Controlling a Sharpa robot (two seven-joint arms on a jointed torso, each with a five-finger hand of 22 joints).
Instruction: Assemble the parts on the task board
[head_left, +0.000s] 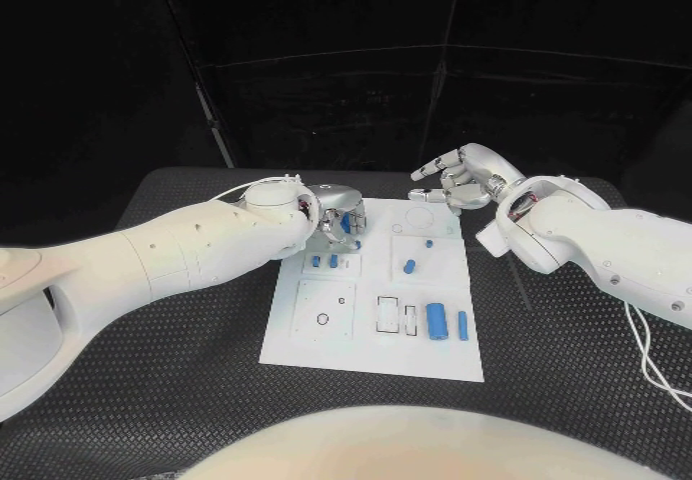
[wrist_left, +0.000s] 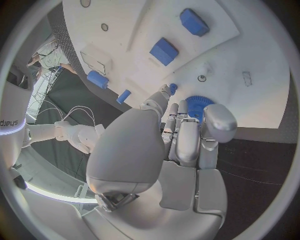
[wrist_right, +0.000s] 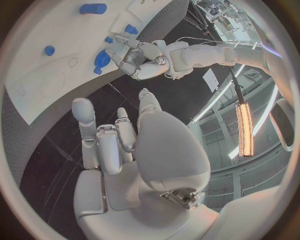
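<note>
The white task board (head_left: 368, 340) lies in the middle of the table. My left hand (head_left: 335, 215) (wrist_left: 181, 145) is over the board's far left corner, and its fingertips hold a blue toothed wheel (wrist_left: 199, 106) (wrist_right: 102, 59) down at the board's surface. A small blue peg (wrist_left: 173, 89) stands just beside the fingers. My right hand (head_left: 462, 178) (wrist_right: 125, 145) hovers past the board's far right corner with its fingers apart and nothing in them. Two blue blocks (head_left: 325, 261) lie near the left hand.
Other blue parts lie on the board: a short piece (head_left: 411, 266), a small peg (head_left: 430, 241), and two cylinders (head_left: 437, 320) (head_left: 463, 325) near the right edge. Black matting (head_left: 173, 350) surrounds the board on both sides.
</note>
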